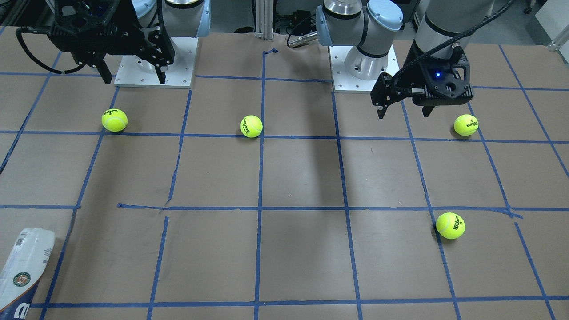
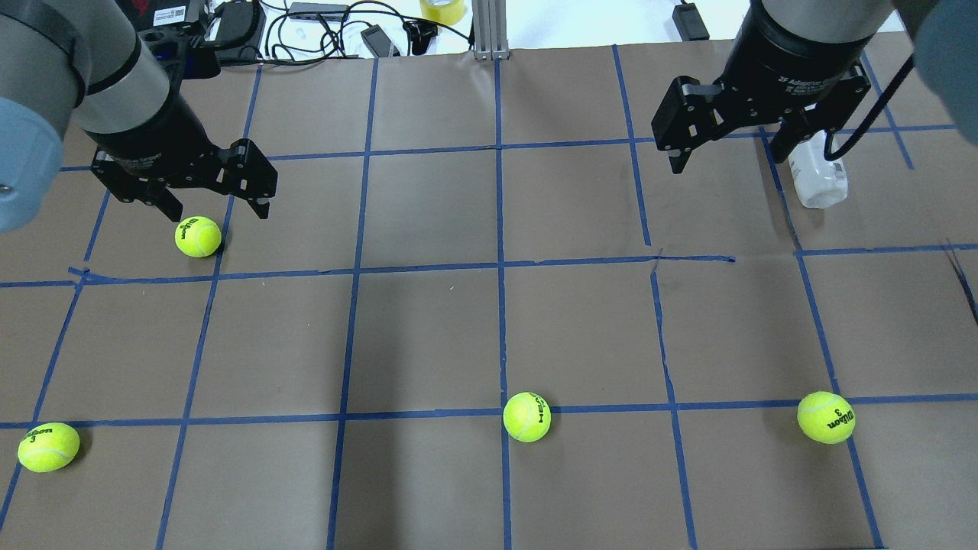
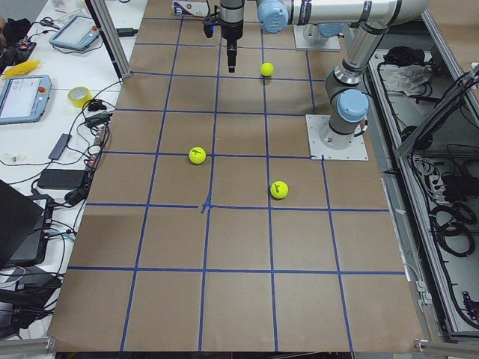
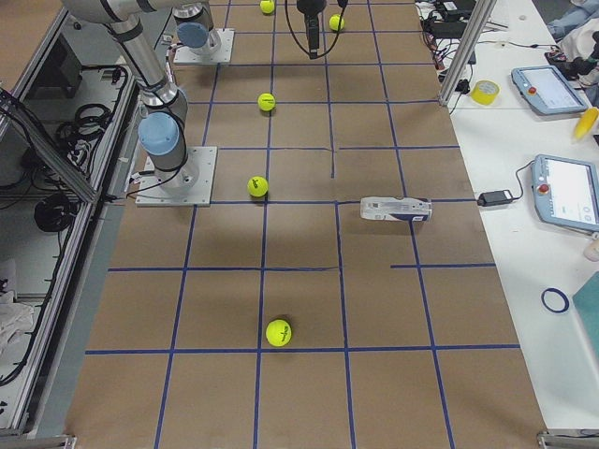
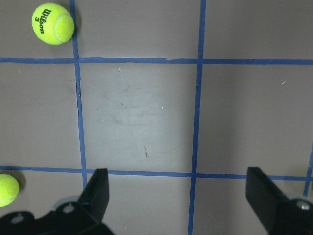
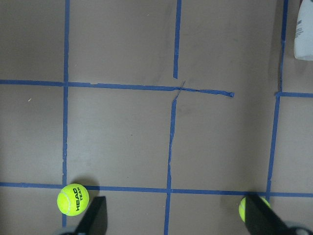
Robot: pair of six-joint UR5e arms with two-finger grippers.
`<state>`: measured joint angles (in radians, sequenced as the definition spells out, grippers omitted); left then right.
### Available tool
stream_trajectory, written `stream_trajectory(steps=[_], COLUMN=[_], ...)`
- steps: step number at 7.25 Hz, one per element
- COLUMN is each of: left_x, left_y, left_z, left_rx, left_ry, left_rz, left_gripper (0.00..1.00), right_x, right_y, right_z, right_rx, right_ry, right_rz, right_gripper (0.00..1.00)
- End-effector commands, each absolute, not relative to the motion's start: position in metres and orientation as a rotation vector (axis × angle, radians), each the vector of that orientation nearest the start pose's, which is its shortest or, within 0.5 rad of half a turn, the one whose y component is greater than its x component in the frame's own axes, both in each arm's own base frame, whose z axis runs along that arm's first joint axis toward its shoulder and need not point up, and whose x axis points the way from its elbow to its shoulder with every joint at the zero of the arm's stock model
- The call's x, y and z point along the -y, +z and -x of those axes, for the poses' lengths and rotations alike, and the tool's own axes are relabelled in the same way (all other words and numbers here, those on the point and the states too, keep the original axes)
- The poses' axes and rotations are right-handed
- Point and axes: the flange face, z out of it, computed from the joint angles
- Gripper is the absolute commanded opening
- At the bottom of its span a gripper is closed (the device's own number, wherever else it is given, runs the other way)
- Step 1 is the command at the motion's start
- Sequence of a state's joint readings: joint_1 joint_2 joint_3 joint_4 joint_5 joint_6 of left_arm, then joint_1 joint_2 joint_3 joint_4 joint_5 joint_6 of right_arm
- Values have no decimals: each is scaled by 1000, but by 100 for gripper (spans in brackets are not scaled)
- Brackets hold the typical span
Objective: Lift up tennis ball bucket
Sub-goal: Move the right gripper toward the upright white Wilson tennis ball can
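"Places first. From the front, where do we put the bucket [image 1: 24,266]?"

"Lying on its side, well apart from the right pincer [image 1: 133,80], ahead of it and away from the robot. Both pincers hang above the table [image 1: 302,178], jaws spread wide, nothing between them. The left pincer [image 1: 403,113] is farther from it."

"Overhead?"

"There the bucket [image 2: 819,187] shows just beyond the right pincer, partly hidden by it. A ball [image 2: 198,237] lies near the left pincer."

"The side views?"

"From the left end we find the bucket at the top edge. From the right end the bucket [image 4: 396,208] lies flat, apart from every ball. The pincer of the same side hangs in each side view."

"Wrist cameras?"

"The right one catches only one end of the bucket [image 6: 304,34], ahead of the pincer and off to one side. The left one shows us only balls and table."

"What could go wrong?"

"We judge rolling the main danger: a smooth round tube on its side will skid away if one jaw touches before the other. Jaws lined along its length would never close round it, and a grip near one end could let it tilt and slip during the lift."
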<state>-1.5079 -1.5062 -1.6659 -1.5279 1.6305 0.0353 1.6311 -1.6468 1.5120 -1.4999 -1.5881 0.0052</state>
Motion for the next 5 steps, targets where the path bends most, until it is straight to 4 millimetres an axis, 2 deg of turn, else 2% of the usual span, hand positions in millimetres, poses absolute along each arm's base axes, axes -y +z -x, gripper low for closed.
stream_trajectory(steps=[1,2,3,4,5], left_x=[473,473,473,473,473], left_y=[477,476,477,476,476], left_z=[98,98,98,98,98], left_rx=[-3079,-3078,-3078,-3078,-3078], left_ry=[-17,-14,-16,-14,-14], left_rz=[43,43,43,43,43], left_gripper=[100,100,100,100,100], right_x=[456,458,473,499,510], right_y=[545,546,543,527,522], right_z=[-160,-159,-151,-141,-132], right_rx=[-3153,-3149,-3140,-3147,-3139], right_ry=[-117,-126,-173,-150,-140], right_rz=[76,72,38,7,-26], right_gripper=[100,100,100,100,100])
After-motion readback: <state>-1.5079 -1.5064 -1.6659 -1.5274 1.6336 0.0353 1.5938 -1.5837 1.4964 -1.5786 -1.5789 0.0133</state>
